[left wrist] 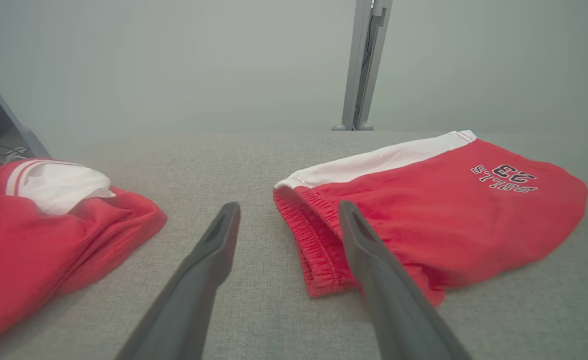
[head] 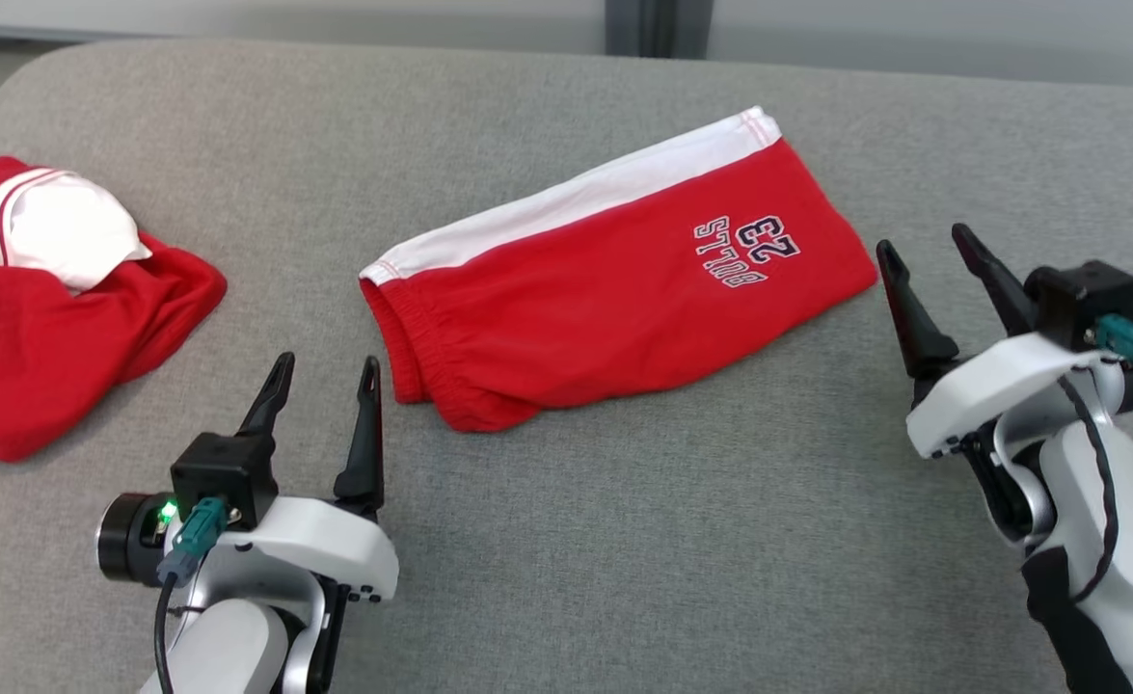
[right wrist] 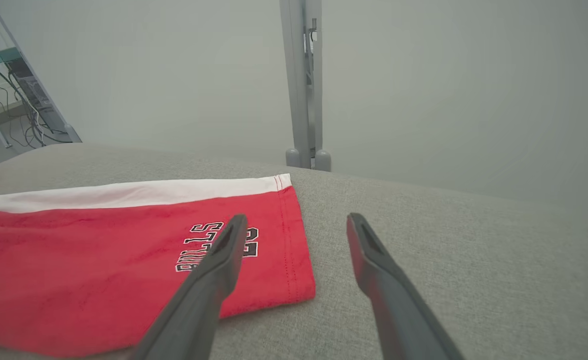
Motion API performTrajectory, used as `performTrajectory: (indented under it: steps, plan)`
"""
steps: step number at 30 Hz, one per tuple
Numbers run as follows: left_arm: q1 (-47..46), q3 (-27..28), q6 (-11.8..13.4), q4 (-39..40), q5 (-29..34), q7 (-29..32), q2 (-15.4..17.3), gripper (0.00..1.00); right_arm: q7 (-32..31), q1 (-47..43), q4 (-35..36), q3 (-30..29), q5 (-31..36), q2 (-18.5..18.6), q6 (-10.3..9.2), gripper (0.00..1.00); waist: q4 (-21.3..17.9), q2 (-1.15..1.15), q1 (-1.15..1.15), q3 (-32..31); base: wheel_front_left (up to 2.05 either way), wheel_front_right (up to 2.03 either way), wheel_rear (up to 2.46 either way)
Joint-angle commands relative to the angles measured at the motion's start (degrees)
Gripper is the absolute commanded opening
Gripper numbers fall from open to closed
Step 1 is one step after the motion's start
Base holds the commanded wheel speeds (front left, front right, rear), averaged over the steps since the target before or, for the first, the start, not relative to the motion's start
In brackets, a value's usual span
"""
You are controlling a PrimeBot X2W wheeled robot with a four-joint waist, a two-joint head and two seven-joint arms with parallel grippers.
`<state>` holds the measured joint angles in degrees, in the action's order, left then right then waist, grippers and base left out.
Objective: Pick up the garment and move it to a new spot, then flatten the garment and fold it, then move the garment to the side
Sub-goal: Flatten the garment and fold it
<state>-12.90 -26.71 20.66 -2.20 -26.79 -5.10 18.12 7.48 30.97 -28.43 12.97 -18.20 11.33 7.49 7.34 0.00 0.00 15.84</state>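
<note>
Head view: red shorts (head: 614, 308) laid flat at middle of grey fabric surface (head: 682, 540). Left pincer (head: 327, 360) set near waistband (head: 412, 333), right pincer (head: 921, 237) just beside hem (head: 831, 207). Both are held apart, nothing gripped. Ends flanked, presumably for right-handed grip at hem.

One high, two low
Your head view looks down on the grey cushion (head: 624, 578); both wrist views skim close over it toward the wall (left wrist: 173, 60) — all share the red shorts (head: 624, 299).
</note>
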Motion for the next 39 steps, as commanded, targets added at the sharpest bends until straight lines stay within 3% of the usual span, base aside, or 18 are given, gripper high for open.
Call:
performTrajectory:
  steps: [1,11,19,20,21,30,39]
  plan:
    - [-1.5,-0.1,-0.3,0.2,0.2,-0.6,-0.3,1.00,0.2,2.4,-2.3,0.7,-0.6,0.6,0.01,1.00,1.8,0.00,0.00,2.3,0.00,0.00,0.00]
    - [-5.3,-1.2,-2.0,-1.6,0.2,-2.6,-2.5,1.00,1.0,11.9,-14.8,4.2,-1.2,2.1,0.01,1.00,5.8,0.00,0.00,8.5,0.00,0.00,0.00]
    - [-7.1,-1.4,-2.8,-4.3,-0.4,-4.2,-3.8,1.00,1.7,15.0,-23.7,7.7,-3.2,0.3,0.02,1.00,6.6,0.00,0.00,9.9,0.00,0.00,0.00]
    - [-7.3,-1.4,-2.8,-4.5,-0.5,-4.4,-3.8,1.00,1.4,15.2,-24.3,8.5,-3.9,-0.1,0.06,0.42,6.5,0.00,0.00,9.9,0.00,0.00,0.00]
    - [-7.5,-1.4,-2.9,-4.8,-0.5,-4.5,-3.9,1.00,1.2,15.2,-24.9,9.1,-4.7,-0.5,0.08,0.00,6.3,0.00,0.00,9.8,0.00,0.00,0.00]
    - [-7.6,-1.2,-2.6,-5.8,-0.9,-5.1,-3.5,1.00,4.6,13.6,-23.6,12.3,-10.5,-0.6,0.07,0.00,4.3,0.00,0.00,8.6,0.00,0.00,0.00]
    - [-5.7,-1.2,-2.2,-6.2,-1.3,-4.5,-2.5,1.00,7.1,2.9,-14.6,11.1,-13.7,-0.2,0.06,0.00,1.7,0.00,0.00,5.2,0.00,0.00,0.00]
